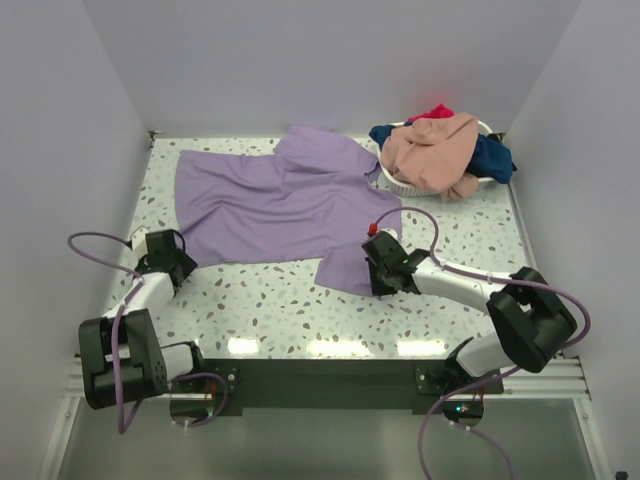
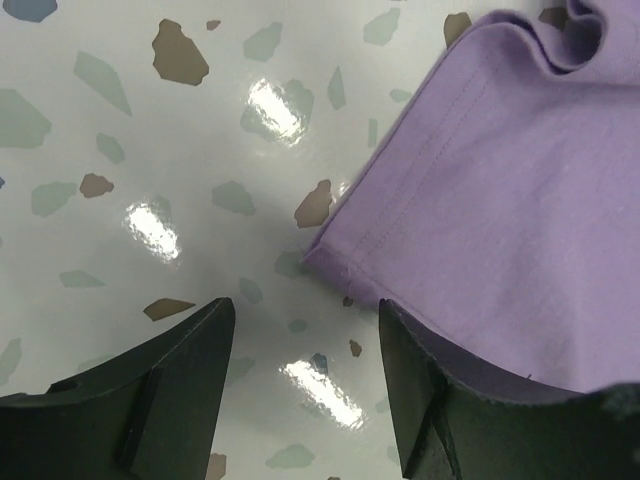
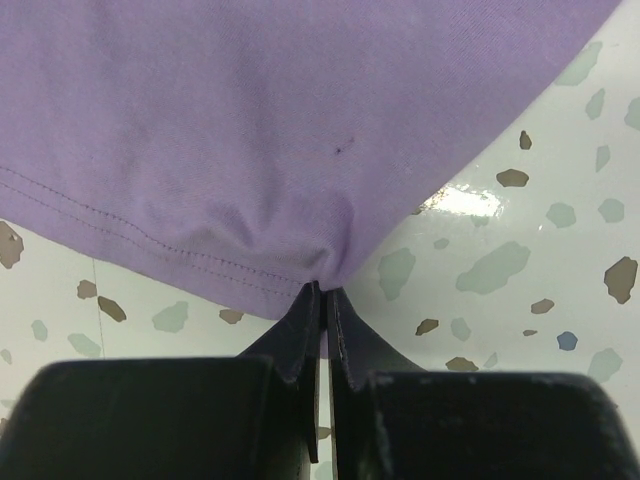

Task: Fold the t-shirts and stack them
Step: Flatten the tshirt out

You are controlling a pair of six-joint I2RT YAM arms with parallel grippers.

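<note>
Lavender t-shirt (image 1: 280, 200) is spread out on the worktop (image 1: 280, 310). Right fingers (image 3: 303, 340) are pinched shut on its near hem. Left fingers (image 2: 185, 365) are spread apart at its near-left corner. White basket (image 1: 397, 184) with the peach shirt (image 1: 435, 150) touches its far-right sleeve.

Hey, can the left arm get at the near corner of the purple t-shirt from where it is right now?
Probably yes. The left gripper stands open just short of the hem corner of the lavender t-shirt, which lies flat on the table. Nothing sits between the fingers and the fabric.
</note>
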